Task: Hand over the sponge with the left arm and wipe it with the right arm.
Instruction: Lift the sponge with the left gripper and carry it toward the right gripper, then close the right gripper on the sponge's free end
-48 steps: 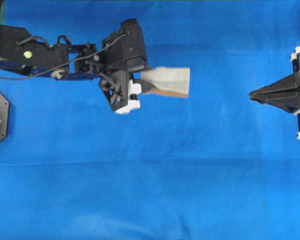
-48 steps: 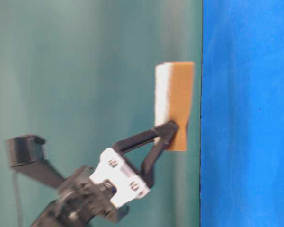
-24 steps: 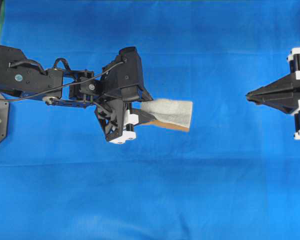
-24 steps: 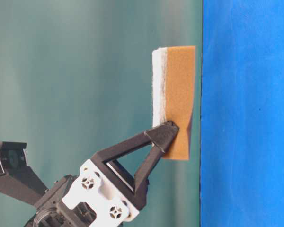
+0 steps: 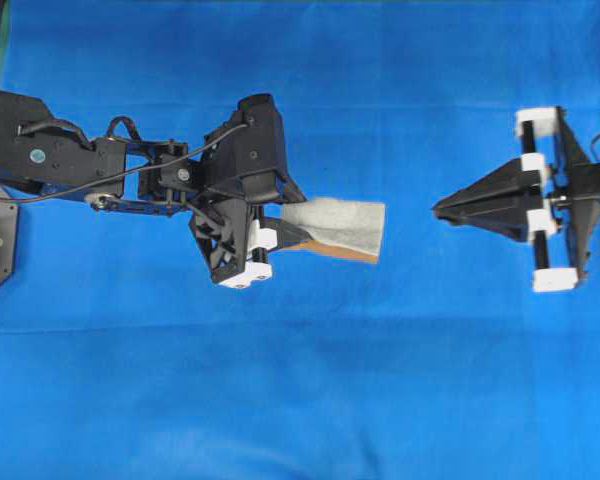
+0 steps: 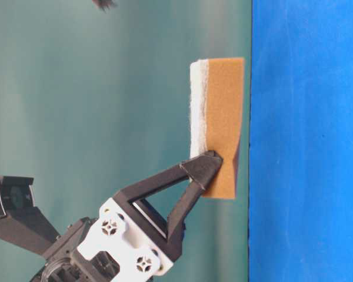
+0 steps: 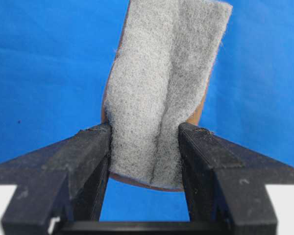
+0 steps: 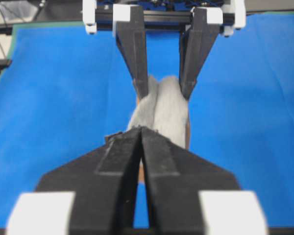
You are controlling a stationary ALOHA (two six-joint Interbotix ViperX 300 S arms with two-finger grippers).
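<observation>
Gripping the sponge by its near end, the left tool holds it out level above the blue desk, grey face up and creased between the fingers. Well apart to the right, the right tool points at it, its fingertips touching, grasping nothing.

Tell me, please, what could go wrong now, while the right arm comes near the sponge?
1. The right end effector looks nearly shut, so its tips may push the sponge instead of taking it.
2. The left end effector squeezes only the sponge's near end, which is already creased; a push could bend the free end or pull it loose.
</observation>
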